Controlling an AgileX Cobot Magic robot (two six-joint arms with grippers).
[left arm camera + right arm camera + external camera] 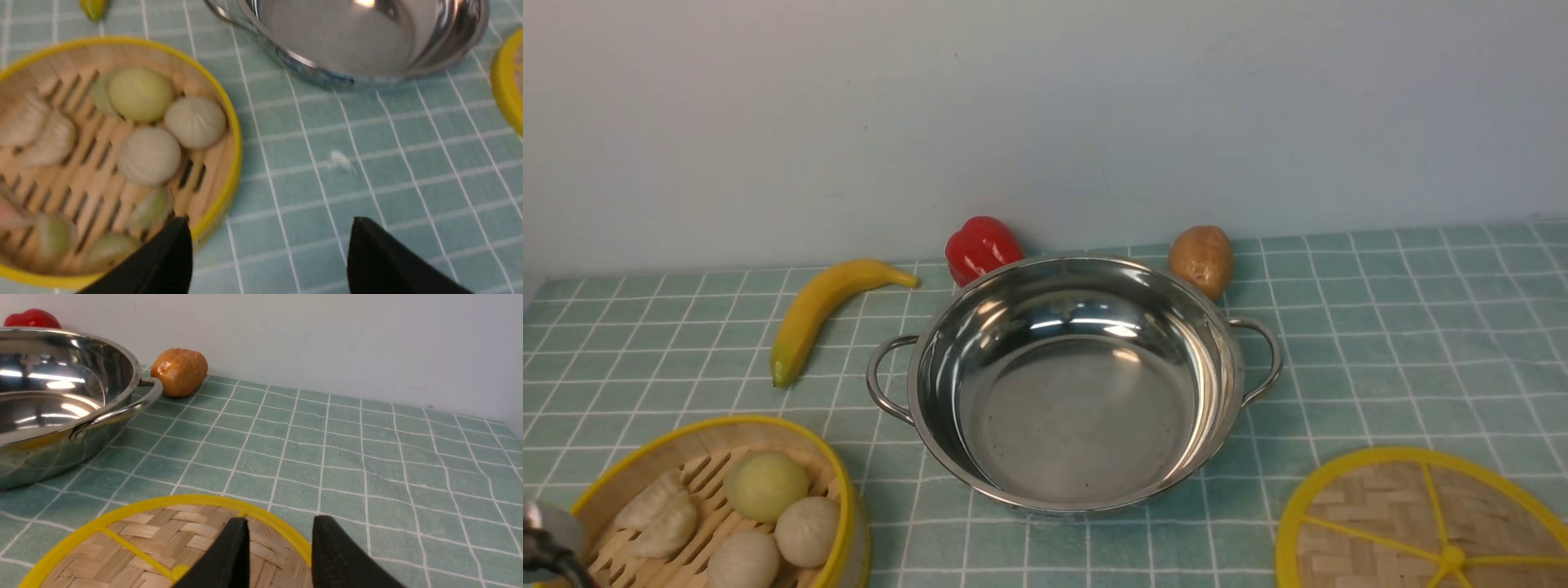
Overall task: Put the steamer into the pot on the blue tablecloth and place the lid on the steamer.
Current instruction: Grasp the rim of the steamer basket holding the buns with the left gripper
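The steamer (719, 423), holding white and green buns and dumplings, sits on the blue tablecloth (1405, 351) at the front left. The empty steel pot (1217, 359) stands in the middle. The woven lid (1380, 506) lies flat at the front right. In the left wrist view my left gripper (269, 222) is open wide, one finger over the steamer's near rim (236, 163), the other over bare cloth. In the right wrist view my right gripper (282, 522) is open above the lid's edge (155, 535), holding nothing. The pot also shows in the left wrist view (449, 53) and the right wrist view (122, 363).
A banana (817, 314), a red pepper (980, 245) and a brown potato (1202, 260) lie behind the pot near the wall. A bit of my left arm (543, 539) shows at the front left corner. A small white speck (339, 157) lies on the cloth.
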